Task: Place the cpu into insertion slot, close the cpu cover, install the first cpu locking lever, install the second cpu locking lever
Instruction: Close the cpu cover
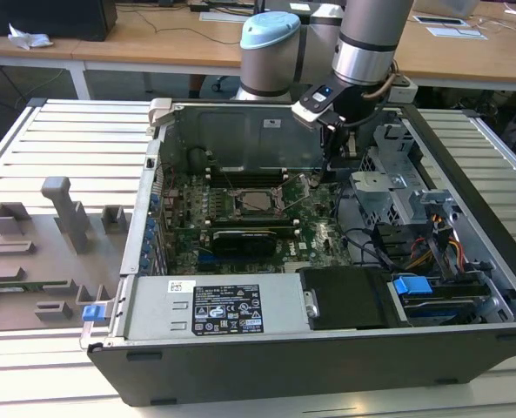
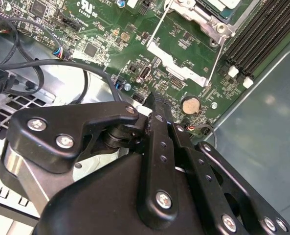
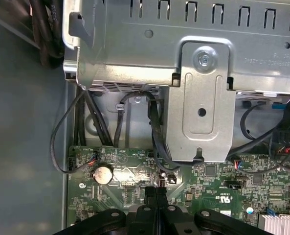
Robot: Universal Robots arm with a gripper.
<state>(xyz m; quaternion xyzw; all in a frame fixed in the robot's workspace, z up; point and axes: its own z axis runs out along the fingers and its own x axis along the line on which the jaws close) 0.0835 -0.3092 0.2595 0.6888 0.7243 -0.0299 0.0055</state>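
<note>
In the exterior view the silvery cpu (image 1: 254,202) lies flat in the insertion slot (image 1: 232,209) in the middle of the green motherboard. The cpu cover (image 2: 212,23) shows as a silvery frame at the socket's corner in the second wrist view. Its two thin arms run out from that corner over the board. My gripper (image 1: 331,165) hangs at the exterior view's right of the socket, above the board. Its black fingers (image 2: 157,115) are pressed together with nothing between them. In the first wrist view the gripper (image 3: 156,191) points down near the coin battery (image 3: 103,173).
A silver drive cage (image 1: 388,187) with cables stands close at the exterior view's right of the gripper. Long black memory slots (image 2: 262,29) run beside the socket. A long black card (image 1: 253,235) lies in front of it, the power supply (image 1: 223,305) nearer. A grey fixture (image 1: 62,218) sits outside the case.
</note>
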